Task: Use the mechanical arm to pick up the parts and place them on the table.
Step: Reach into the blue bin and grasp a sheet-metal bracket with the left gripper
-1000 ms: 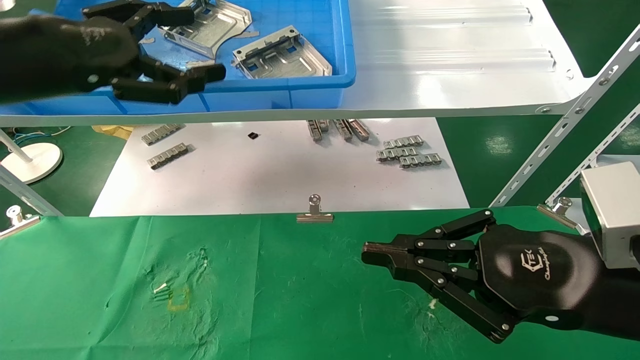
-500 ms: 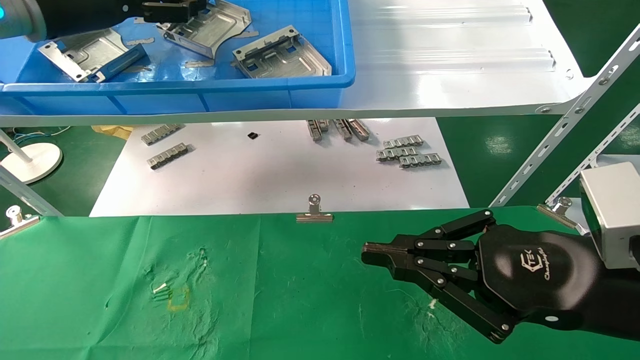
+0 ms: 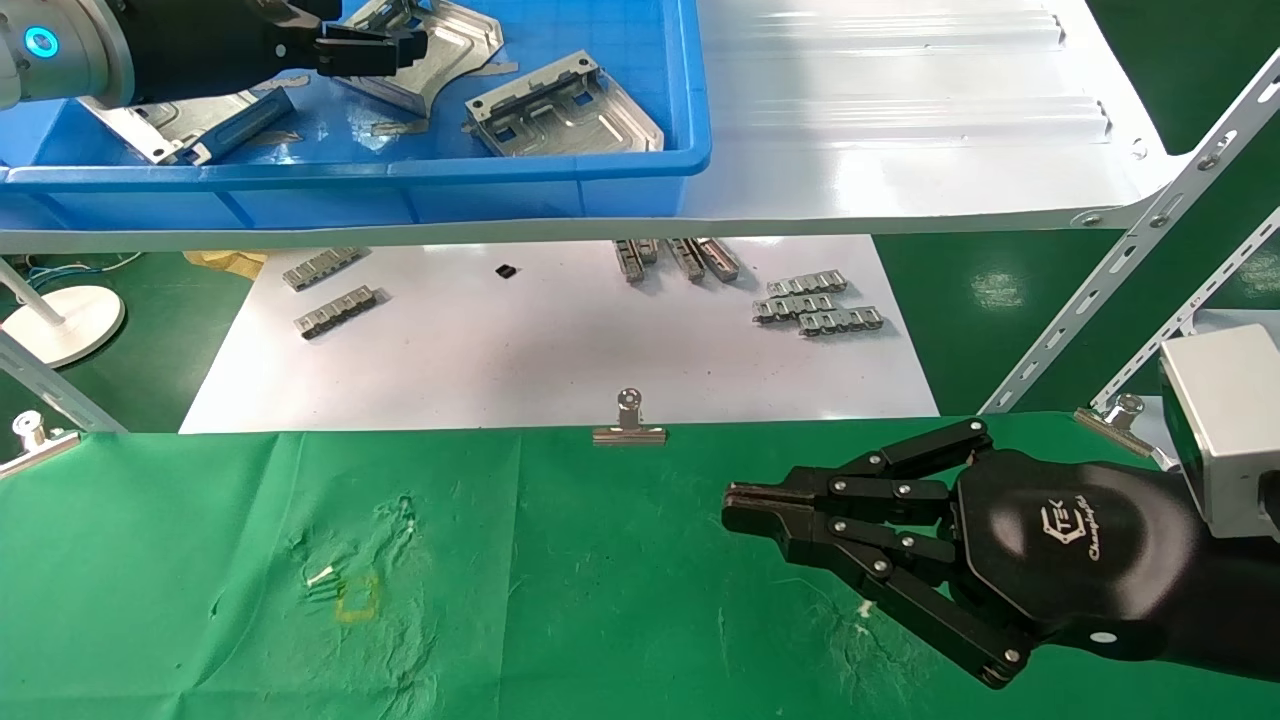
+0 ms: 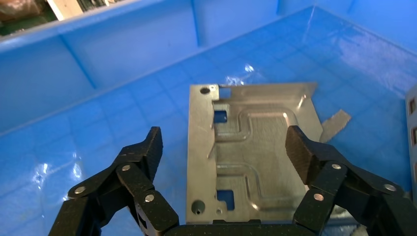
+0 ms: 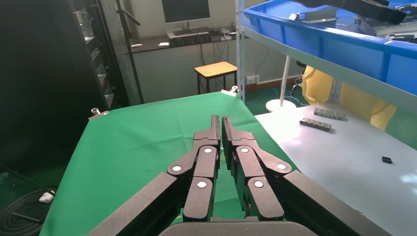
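Upper left of the head view, the left gripper (image 3: 365, 45) is down inside the blue bin (image 3: 560, 170), its fingers (image 4: 147, 152) spread wide on either side of a silver part (image 4: 251, 152) that lies flat on the bin floor, nothing gripped. Two more parts (image 3: 560, 105) lie in the same bin, one right of centre and one far left. Lower right, the right gripper (image 3: 745, 505) hovers over the green desk (image 3: 560, 600), its fingers pressed together and empty.
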